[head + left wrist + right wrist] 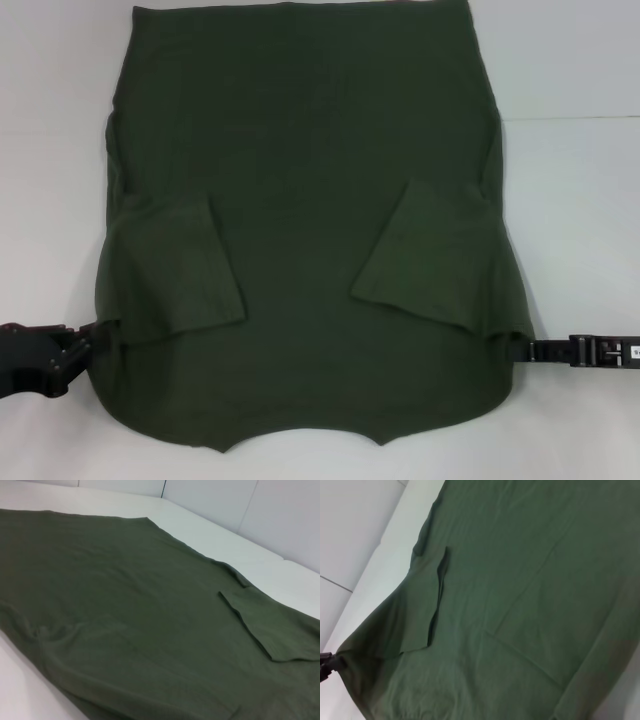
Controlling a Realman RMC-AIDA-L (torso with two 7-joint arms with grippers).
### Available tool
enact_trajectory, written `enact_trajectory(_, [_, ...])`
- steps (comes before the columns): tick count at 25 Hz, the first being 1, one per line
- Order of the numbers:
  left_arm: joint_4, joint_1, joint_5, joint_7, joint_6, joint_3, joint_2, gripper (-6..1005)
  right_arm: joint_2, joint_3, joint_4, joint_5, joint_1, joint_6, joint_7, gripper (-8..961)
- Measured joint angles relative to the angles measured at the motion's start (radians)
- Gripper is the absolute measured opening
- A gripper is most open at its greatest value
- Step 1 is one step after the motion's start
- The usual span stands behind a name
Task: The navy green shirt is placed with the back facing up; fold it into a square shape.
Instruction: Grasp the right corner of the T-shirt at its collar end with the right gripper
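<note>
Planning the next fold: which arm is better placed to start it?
Neither clearly: left gripper and right gripper each sit at their own side edge of the navy green shirt, sleeves already folded in.

At about eight o'clock in your head view you see the left gripper (88, 338), a chunky matte-black block with angular, stepped housings and a reddish tinge along its outer edge. At about four o'clock, the right gripper (522, 350) appears as a slim black bar with squared bracket segments and a small white label near its outer end.
</note>
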Motion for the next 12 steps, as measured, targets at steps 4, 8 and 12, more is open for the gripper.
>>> enact_trajectory(4, [0.001, 0.0, -0.001, 0.002, 0.0, 0.0, 0.001, 69, 0.001, -0.003, 0.003, -0.002, 0.006, 0.011, 0.005, 474])
enact_trajectory(8, [0.002, 0.0, -0.002, 0.007, 0.0, 0.0, 0.001, 68, 0.002, 0.003, 0.004, -0.002, -0.002, 0.012, 0.008, 296])
enact_trajectory(12, [0.001, 0.0, -0.003, 0.008, 0.0, 0.0, 0.001, 68, 0.002, 0.006, 0.004, 0.0, -0.013, 0.017, 0.009, 104])
